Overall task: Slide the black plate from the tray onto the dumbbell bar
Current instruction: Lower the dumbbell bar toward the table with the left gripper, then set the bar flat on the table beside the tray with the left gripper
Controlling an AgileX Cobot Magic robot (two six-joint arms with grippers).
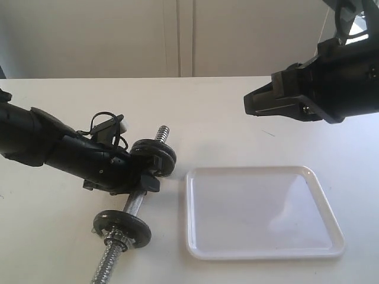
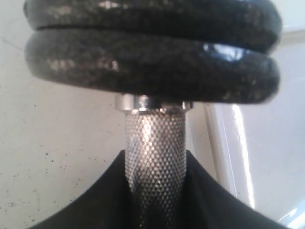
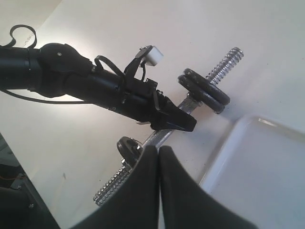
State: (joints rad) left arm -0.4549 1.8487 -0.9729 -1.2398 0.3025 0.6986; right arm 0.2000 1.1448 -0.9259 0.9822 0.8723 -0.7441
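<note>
All three black plates sit on the knurled dumbbell bar (image 1: 135, 204). Two are pressed together (image 1: 155, 157) toward its far threaded end, and one (image 1: 121, 226) is near the front end. No disc lies in the white tray (image 1: 260, 213) to the right of the bar. My left gripper (image 1: 145, 180) is shut on the bar's middle, right in front of the paired plates (image 2: 152, 67); the bar (image 2: 155, 143) runs between its fingers. My right gripper (image 1: 251, 103) hangs high above the table's right side, shut on nothing (image 3: 158, 152).
The bar lies diagonally left of the tray, its far threaded end (image 1: 161, 131) sticking out past the paired plates. The tray's left rim (image 2: 224, 143) runs close beside those plates. White table surface surrounds both.
</note>
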